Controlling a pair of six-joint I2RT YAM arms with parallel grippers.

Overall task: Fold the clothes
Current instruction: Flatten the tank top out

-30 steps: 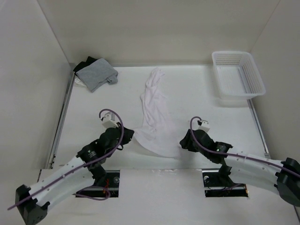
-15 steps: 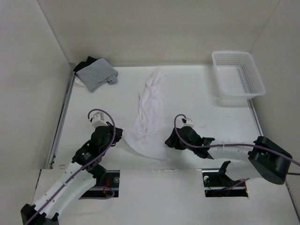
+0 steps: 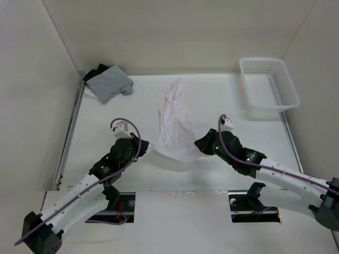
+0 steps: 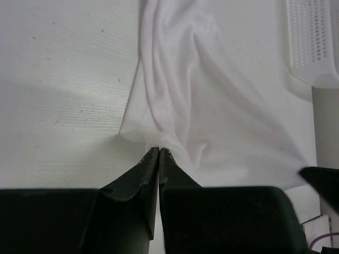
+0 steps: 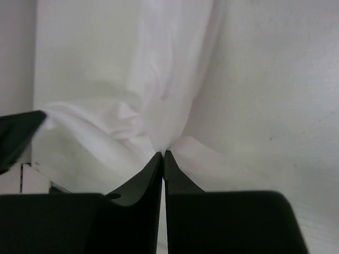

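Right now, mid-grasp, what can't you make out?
Top view: black garment mostly under grey garment.
Every view: white shirt neckline and sleeves lost in its own folds.
Left wrist view: basket cut by frame edge.
Wrist views: fabric depth inside left gripper, right gripper, hidden by fingers.

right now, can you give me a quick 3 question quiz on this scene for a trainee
1. True or false: the white shirt lies inside the basket.
2. Which far corner of the table holds the grey garment?
3. The left jaws and right jaws are both shut on: A) the grey garment, B) the white shirt's near edge, C) the basket's rim.

Key: 1 false, it lies on the table in the middle. 2 the far left corner. 3 B.
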